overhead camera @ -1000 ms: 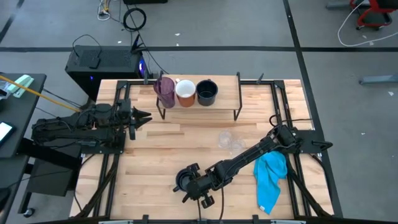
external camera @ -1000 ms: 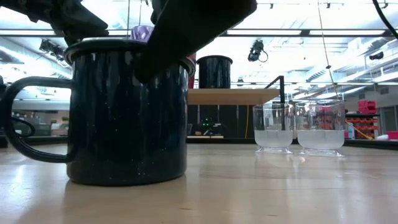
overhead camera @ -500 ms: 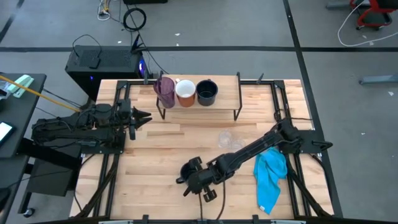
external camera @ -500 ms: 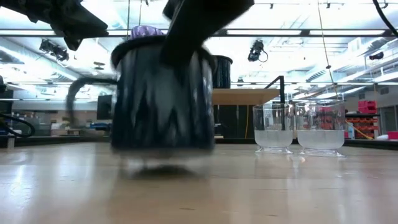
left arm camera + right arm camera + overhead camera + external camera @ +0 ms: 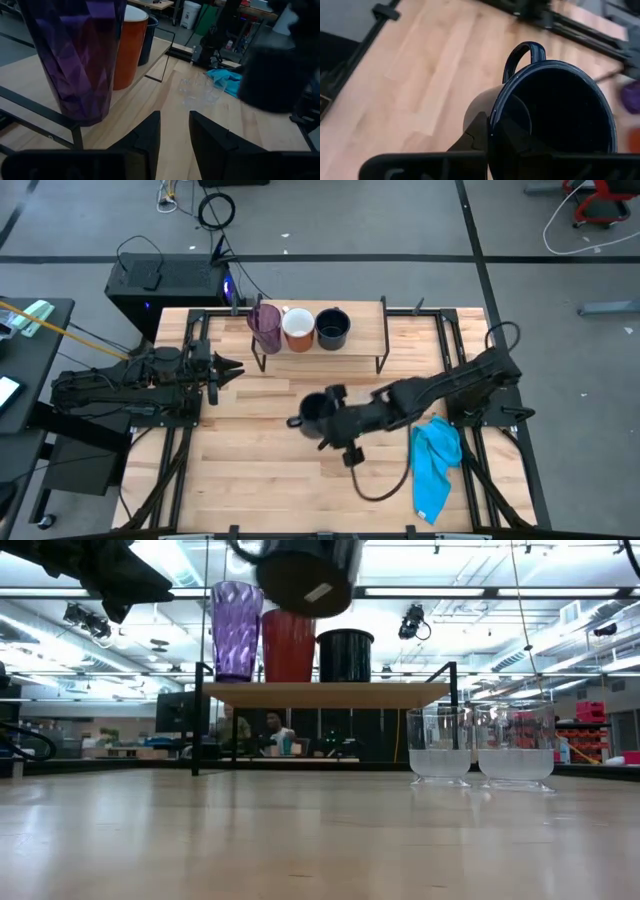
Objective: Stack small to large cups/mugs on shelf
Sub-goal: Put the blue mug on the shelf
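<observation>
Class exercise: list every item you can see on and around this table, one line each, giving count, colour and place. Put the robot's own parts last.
Shelf: one, light wood on black wire legs, at the table's far edge.
Purple tumbler: one, on the shelf's left end.
White-and-orange mug: one, on the shelf beside the tumbler.
Navy mug on shelf: one, dark, right of the white-and-orange mug.
Carried navy mug: one, dark, held above the table's middle.
Clear glasses: two, side by side on the table.
Blue cloth: one, bright blue, at the table's right.
Left gripper: parked at the table's left.
Right gripper: pinching the carried mug's rim.
</observation>
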`<state>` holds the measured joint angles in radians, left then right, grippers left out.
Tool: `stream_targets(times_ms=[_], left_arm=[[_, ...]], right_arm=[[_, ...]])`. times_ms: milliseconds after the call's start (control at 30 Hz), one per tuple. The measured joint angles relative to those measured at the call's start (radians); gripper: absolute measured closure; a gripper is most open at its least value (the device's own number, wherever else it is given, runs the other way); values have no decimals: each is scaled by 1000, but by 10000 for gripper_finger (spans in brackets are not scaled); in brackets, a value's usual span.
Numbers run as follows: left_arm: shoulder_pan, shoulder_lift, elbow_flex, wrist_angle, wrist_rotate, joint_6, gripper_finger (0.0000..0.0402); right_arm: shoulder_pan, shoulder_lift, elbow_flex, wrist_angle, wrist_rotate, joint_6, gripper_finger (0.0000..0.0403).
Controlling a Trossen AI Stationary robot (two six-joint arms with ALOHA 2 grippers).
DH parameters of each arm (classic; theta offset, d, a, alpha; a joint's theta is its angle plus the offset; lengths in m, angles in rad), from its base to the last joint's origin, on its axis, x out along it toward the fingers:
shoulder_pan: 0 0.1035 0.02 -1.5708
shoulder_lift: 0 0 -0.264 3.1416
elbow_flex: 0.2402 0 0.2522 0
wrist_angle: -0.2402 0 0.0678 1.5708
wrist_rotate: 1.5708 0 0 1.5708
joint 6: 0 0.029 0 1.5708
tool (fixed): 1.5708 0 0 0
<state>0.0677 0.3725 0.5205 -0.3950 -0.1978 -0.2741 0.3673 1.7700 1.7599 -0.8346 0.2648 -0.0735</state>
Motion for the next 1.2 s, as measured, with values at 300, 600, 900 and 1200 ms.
stream_targets(times_ms=[300, 600, 900, 1200], left_arm=[[0, 0, 0, 2, 0, -3, 292], [0, 0, 0, 2, 0, -3, 292], [0, 0, 0, 3, 0, -2, 292], [0, 0, 0, 28, 0, 39, 292]], right_arm=[[-26, -143, 0, -280, 78, 91, 387], [-163, -239, 0, -555, 113, 183, 387], [-398, -310, 1, -623, 109, -58, 387], [-724, -307, 2, -454, -34, -392, 387]])
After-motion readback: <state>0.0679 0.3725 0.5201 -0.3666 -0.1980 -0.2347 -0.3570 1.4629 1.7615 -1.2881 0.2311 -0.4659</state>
